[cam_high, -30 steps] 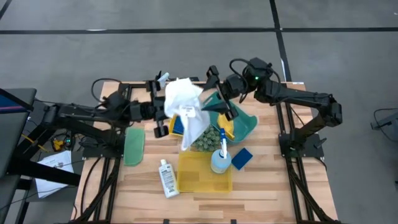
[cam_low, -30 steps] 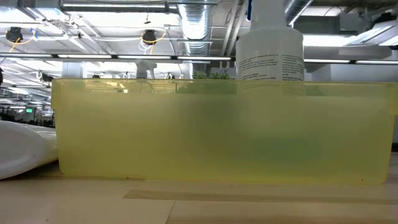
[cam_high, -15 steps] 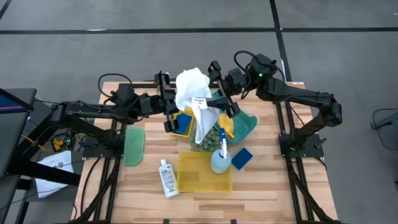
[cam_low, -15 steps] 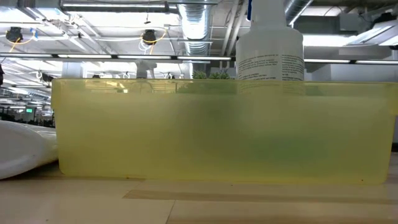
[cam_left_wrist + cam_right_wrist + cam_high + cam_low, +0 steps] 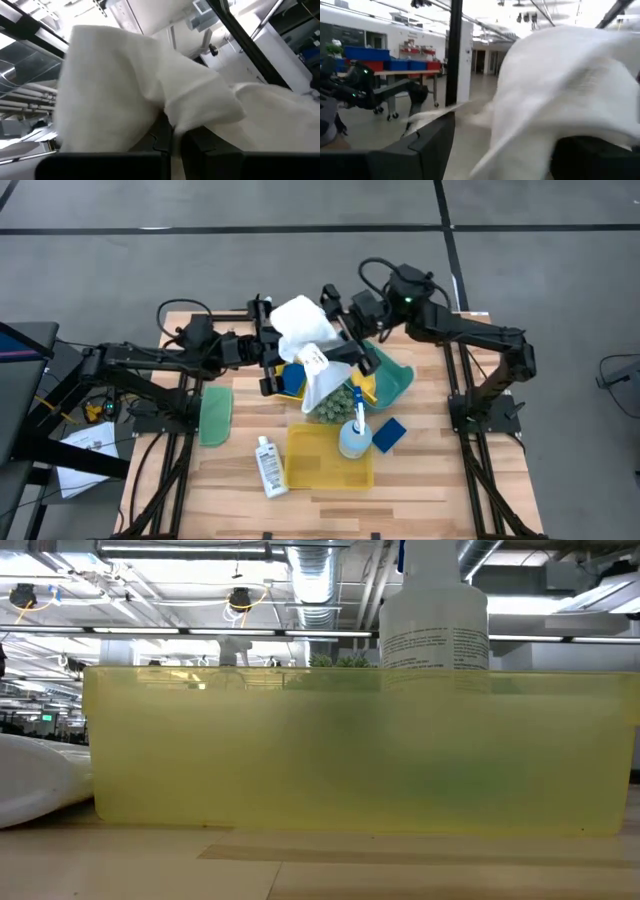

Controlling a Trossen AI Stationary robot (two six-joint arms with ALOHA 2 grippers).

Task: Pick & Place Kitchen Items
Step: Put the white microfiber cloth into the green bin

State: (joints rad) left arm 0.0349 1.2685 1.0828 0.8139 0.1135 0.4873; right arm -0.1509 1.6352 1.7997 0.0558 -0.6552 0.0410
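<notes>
I am partway through, and I think most of the job is still to do. My left pincer is squeezed shut on the white cloth and holds it up in the air over the middle of the table. A long tail of the cloth hangs down toward the green bumpy ball. My right pincer is open wide and sits right against the cloth from the 2 o'clock side. I cannot tell if its fingers are around the cloth or only beside it.

Many things still lie loose. The small white bottle lies flat near 7 o'clock, next to the yellow bin. The spray bottle stands at the bin's 3 o'clock side, and a blue sponge lies just past it. Another blue sponge sits under the cloth. A green flat piece lies at 9 o'clock. The teal basket waits at 2 o'clock. The yellow bin looks empty to me from above.

The high view shows me the whole table and both arms. The low view only shows the yellow bin's side close up, the spray bottle behind it and a bit of the white bottle; no arms show there. The left wrist view shows the cloth pinched in my shut fingers. The right wrist view shows the cloth filling the space ahead, and the left arm farther off.
</notes>
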